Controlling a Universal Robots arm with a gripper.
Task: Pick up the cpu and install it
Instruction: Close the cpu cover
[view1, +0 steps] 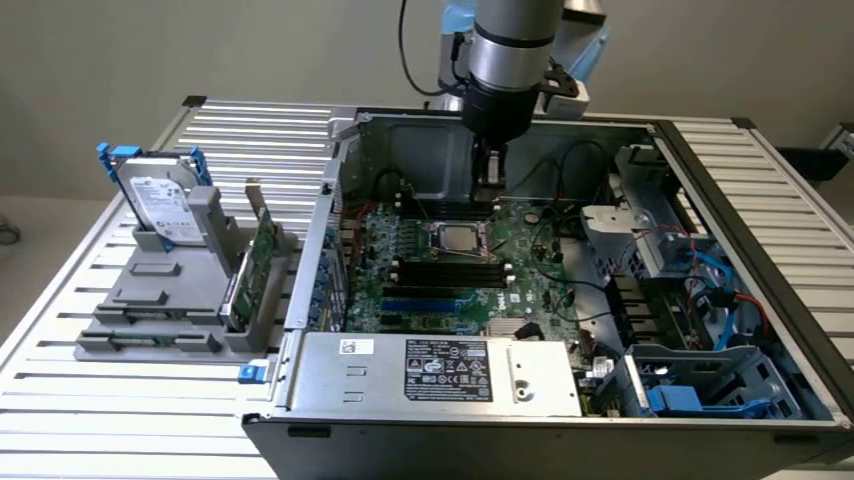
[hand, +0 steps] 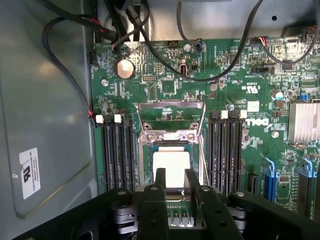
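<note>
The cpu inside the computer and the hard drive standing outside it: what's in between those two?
In the exterior view, the upright green circuit card and the case's side wall stand between the hard drive and the cpu.

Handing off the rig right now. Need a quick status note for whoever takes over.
Gripper: hovers over the socket, fingers a narrow gap apart, nothing held.
cpu: lies flat in the socket on the motherboard, right below the gripper.
Done: cpu appears to be placed in the socket.
Left: the retention frame looks open; whether the cpu is fully seated cannot be told.
</note>
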